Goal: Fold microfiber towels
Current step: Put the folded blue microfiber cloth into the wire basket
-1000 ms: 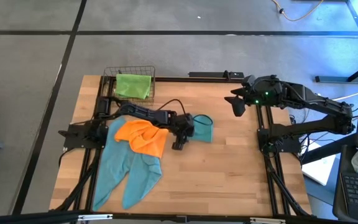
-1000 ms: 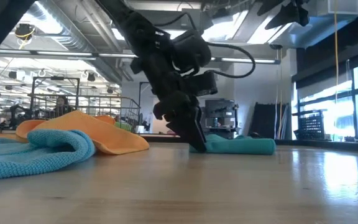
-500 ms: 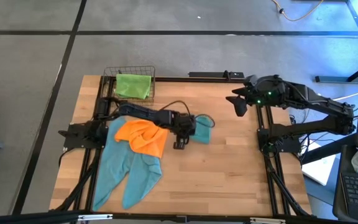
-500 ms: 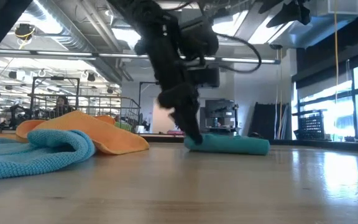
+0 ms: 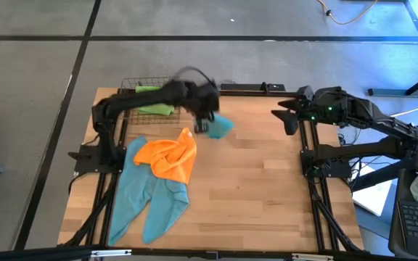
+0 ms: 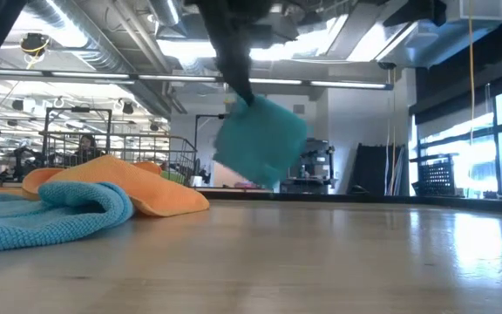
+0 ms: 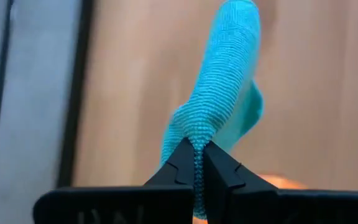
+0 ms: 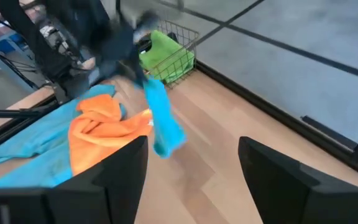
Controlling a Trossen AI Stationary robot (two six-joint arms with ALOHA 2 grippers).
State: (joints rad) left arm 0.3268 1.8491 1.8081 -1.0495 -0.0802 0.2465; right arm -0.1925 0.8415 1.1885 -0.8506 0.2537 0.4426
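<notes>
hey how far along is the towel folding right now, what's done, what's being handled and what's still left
Done: a lime green towel sits in the wire basket.
In hand: the left tool is shut on a folded teal towel, hanging clear of the table near the basket.
Left: the orange towel lies crumpled on a spread teal towel.
The right tool waits open at the table's right edge.
</notes>
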